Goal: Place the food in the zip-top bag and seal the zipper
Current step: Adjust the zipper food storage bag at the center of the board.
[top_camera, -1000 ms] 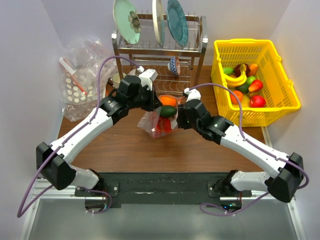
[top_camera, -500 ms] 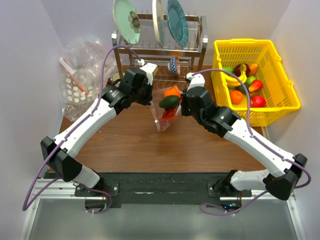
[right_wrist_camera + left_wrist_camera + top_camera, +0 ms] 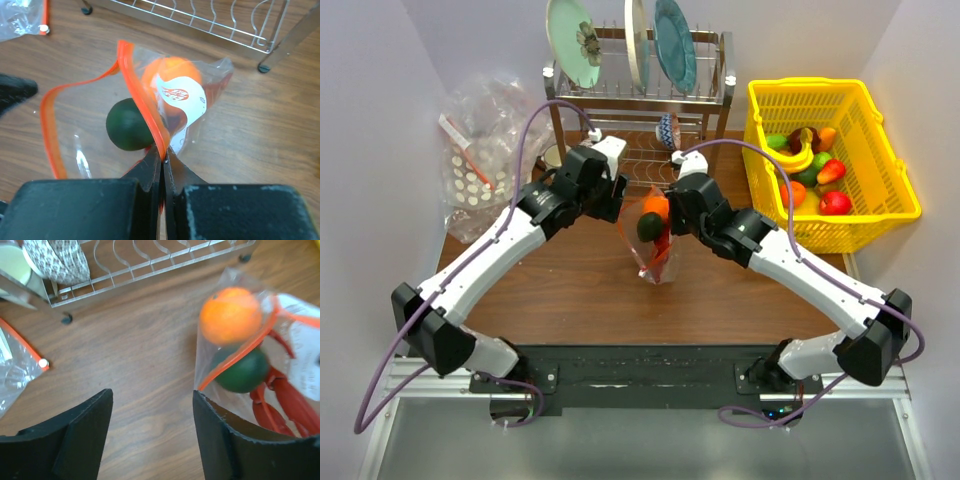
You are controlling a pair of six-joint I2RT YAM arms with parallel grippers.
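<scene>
The zip-top bag (image 3: pixel 75 115), loaded with orange (image 3: pixel 230 315), green fruit (image 3: pixel 242 372) and lobster (image 3: pixel 285 405), is now released by the left tool (image 3: pixel 152 407), spread empty beside it, and is hung over the worktop (image 3: pixel 570 290) by the right tool (image 3: pixel 162 160) clamped on the zipper (image 3: pixel 142 95), sealing judged outstanding.

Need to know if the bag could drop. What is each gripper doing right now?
Left gripper: open, holding nothing.
Right gripper: closed, pinching the orange top edge of the bag.
</scene>
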